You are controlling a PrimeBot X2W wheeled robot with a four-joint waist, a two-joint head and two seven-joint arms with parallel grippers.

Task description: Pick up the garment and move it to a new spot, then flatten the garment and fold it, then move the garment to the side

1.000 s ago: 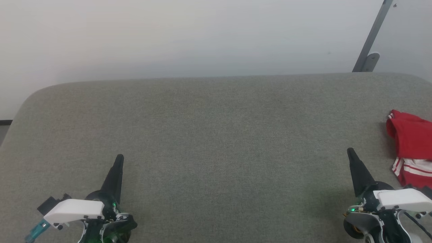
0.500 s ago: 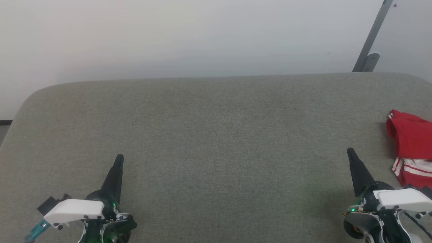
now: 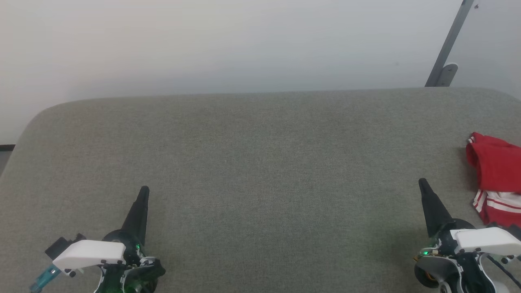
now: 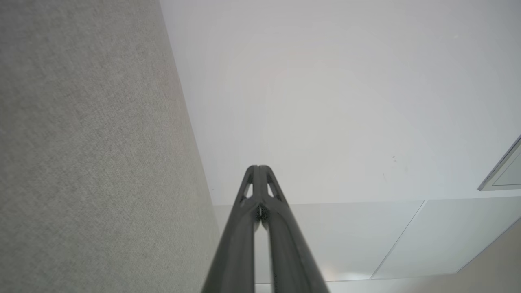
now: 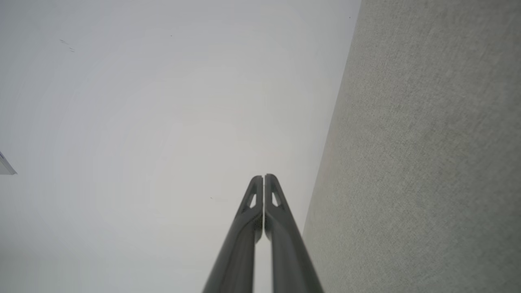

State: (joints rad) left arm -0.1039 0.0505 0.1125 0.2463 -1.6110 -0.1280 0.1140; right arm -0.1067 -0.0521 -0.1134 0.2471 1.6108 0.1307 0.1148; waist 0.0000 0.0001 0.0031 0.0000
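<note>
Head view gives you one grey fabric-covered table (image 3: 260, 162) with rounded far corners, taking up most of the picture, and one plain pale wall (image 3: 203, 40) behind it. You have one garment (image 3: 496, 175) to work on. It lies folded at the table's right edge, red with a white, red-striped piece on its near side, and part of it is cut off by the frame. You have two grippers, both over the near part of the table. Your left gripper (image 3: 144, 191) is at the lower left, well apart from the garment, fingers pressed together and holding nothing. Your right gripper (image 3: 422, 182) is at the lower right, near the garment but not touching it, likewise closed tight and empty. Each wrist view shows its two fingers meeting at the tips. One grey metal strut (image 3: 449, 44) slants up the wall beyond the far right corner.
</note>
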